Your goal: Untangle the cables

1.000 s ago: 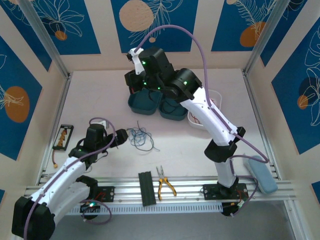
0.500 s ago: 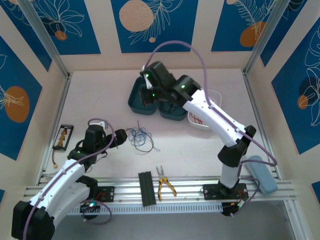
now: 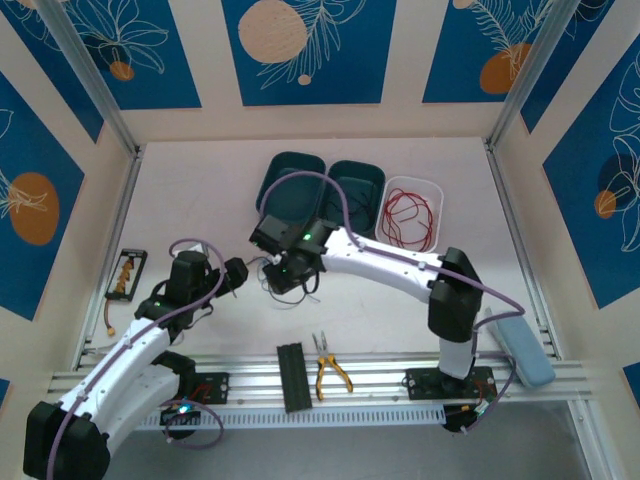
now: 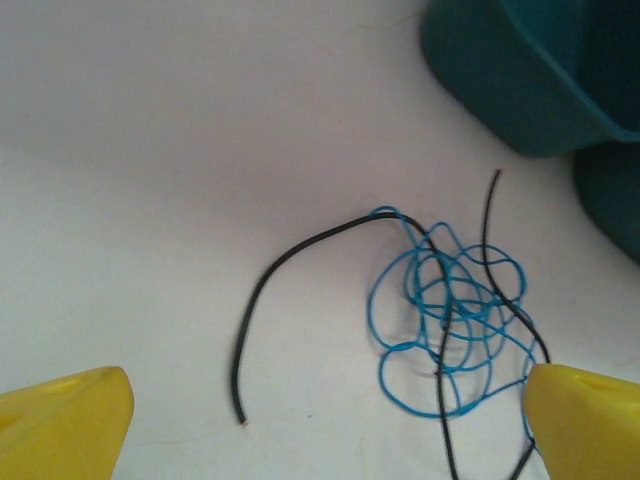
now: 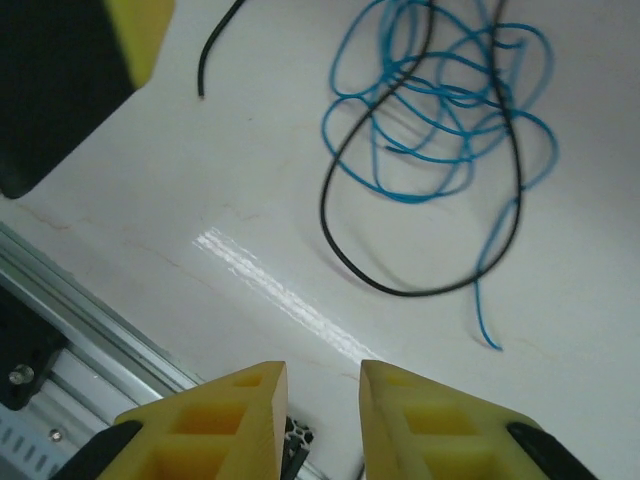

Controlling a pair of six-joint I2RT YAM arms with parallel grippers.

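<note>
Between the yellow fingers (image 4: 60, 420) of the left gripper (image 4: 320, 405) lie a blue cable (image 4: 445, 310) and a black cable (image 4: 300, 245) on the white table (image 4: 150, 150). The right gripper (image 5: 322, 380) has yellow fingers (image 5: 230, 410) too. Beyond the jaws are teal bins (image 3: 358, 172), a red cable (image 3: 405, 215) in a white tub (image 3: 410, 181), and blue walls (image 3: 130, 40) patterned with orange discs and white leaves.

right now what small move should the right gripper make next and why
Probably lower the right gripper onto the outer loop of the black cable and pinch it: the jaws stand slightly apart and empty, and that loop lies mostly clear of the bunched blue cable.
</note>
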